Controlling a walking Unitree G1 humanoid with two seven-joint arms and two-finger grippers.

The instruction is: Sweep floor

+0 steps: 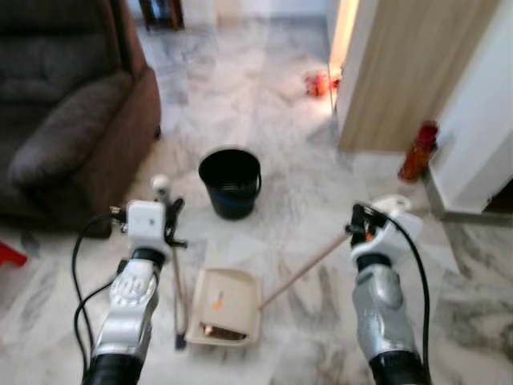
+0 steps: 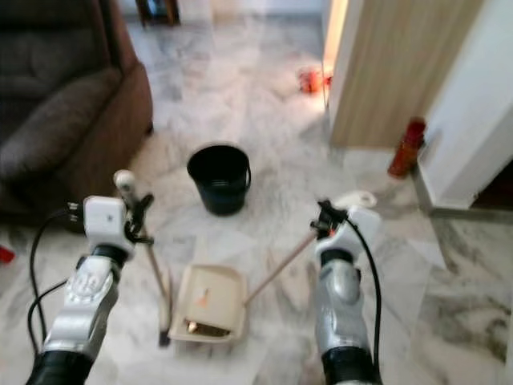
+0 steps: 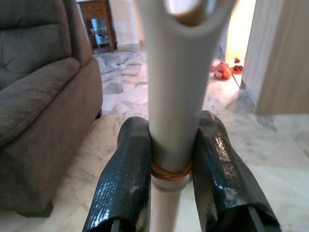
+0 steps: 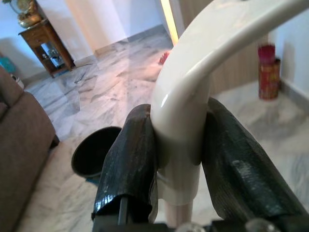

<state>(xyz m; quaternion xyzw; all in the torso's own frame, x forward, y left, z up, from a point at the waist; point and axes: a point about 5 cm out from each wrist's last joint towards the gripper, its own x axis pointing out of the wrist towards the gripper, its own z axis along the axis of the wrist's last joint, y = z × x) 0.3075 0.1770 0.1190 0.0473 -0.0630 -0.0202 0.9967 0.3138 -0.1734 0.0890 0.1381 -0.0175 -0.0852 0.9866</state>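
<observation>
Clamping the pale handle of a short broom (image 1: 178, 297), the left gripper (image 3: 174, 159) has both black fingers pressed against the shaft just above an orange band. The broom stands nearly upright, its dark foot on the marble floor (image 1: 264, 128) just beside the left edge of the dustpan (image 1: 226, 306). The right gripper (image 4: 177, 159) is likewise closed on the curved cream grip of the dustpan's long wooden handle (image 1: 303, 273), which slants down to the pan's right side. The pan lies flat on the floor between the two arms, with a small orange scrap and some darker debris inside it.

Judged step: gathering litter into the pan, or readying it for emptying. To do this well, the pan's lip should stay flush with the floor while the broom draws short strokes toward it. If emptying comes next, the pan should tilt back before lifting so the scraps do not slide out.

A black bucket (image 1: 231, 181) stands just beyond the pan, with open floor between them. A brown sofa (image 1: 64, 112) bounds the left side and a wooden panel (image 1: 409, 72) the right. A red bottle (image 1: 418, 151) stands by the white wall, well apart from the right arm. Open floor runs ahead past the bucket.
</observation>
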